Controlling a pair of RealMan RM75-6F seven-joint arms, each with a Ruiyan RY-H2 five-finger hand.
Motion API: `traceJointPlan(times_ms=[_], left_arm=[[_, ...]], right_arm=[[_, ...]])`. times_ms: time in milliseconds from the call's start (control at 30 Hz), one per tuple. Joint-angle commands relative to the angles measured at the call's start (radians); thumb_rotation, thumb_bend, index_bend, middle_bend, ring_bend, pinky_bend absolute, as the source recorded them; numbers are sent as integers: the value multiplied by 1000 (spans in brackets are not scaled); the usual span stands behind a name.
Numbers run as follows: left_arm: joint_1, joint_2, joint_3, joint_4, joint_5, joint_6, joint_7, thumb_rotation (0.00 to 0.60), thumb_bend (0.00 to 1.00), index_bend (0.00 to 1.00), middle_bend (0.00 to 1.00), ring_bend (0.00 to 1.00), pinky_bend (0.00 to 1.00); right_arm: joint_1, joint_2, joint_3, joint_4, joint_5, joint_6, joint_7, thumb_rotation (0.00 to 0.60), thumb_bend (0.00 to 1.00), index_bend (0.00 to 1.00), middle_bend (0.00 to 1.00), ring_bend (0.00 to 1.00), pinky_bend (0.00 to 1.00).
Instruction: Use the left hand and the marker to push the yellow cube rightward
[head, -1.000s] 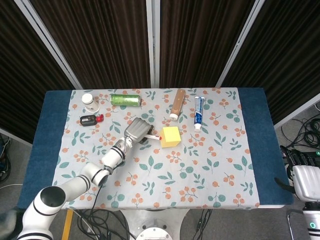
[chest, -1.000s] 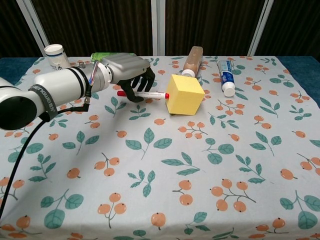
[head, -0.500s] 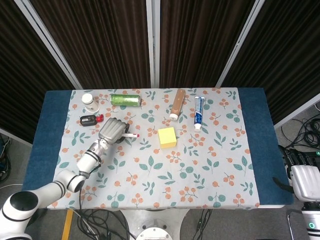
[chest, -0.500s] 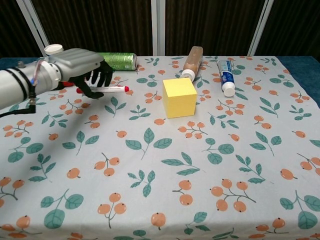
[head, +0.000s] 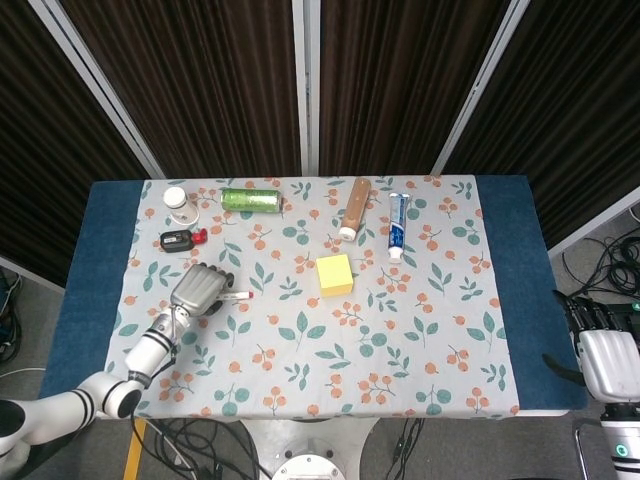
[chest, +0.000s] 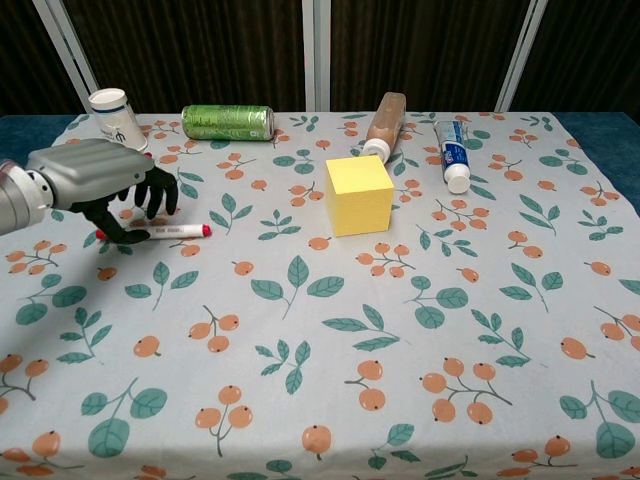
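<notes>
Left hand (chest: 95, 180) down at the left side of the table (head: 505, 300), fingers curled over the marker (chest: 165, 232) (cannot tell whether clamped on its near end), red-tipped end pointing right. Marker lying low and roughly level, at or just above the cloth (cannot tell whether any of it touches). Yellow cube (chest: 360, 194) upright near the middle of the table, well apart from the marker tip, with bare patterned cloth between them. No contact between tool and cube at present.

Step in hand, as a judgement: either a reset between strokes or the end of the pushing, marker standing off. If another push is wanted, next move calls for making sure of the hold on the marker, then a sweep rightward, tip low and aimed at the middle of the cube's left face, so as to slide it square rather than spin it. Firm grip needed too, lest the marker pivot in the fingers.

Right hand (head: 607, 362) off the table's right edge, resting; fingers too indistinct to say whether apart or together.
</notes>
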Motion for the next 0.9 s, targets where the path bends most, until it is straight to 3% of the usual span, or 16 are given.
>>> traceJointPlan(times_ms=[33, 133, 400, 633, 900], left_arm=[[26, 38, -14, -82, -55, 14, 50, 600, 317, 311, 408, 321, 410], [52, 79, -28, -140, -65, 66, 51, 600, 280, 271, 361, 289, 388], [196, 240, -42, -279, -45, 289, -45, 600, 226, 267, 359, 287, 348], [359, 348, 10, -373, 3, 484, -90, 600, 210, 266, 305, 226, 340], [485, 380, 61, -427, 71, 631, -95, 600, 206, 266, 300, 222, 335]], right_arm=[[-3, 0, -1, 2, 1, 4, 5, 600, 59, 93, 204, 135, 166], [-6, 0, -1, 8, 3, 7, 15, 600, 60, 93, 204, 134, 166], [-4, 2, 5, 31, 16, 2, 44, 600, 60, 91, 200, 132, 166], [3, -6, 9, 44, 21, -9, 51, 600, 59, 65, 165, 95, 148], [16, -26, 7, 40, 16, -25, 35, 600, 60, 66, 154, 94, 141]])
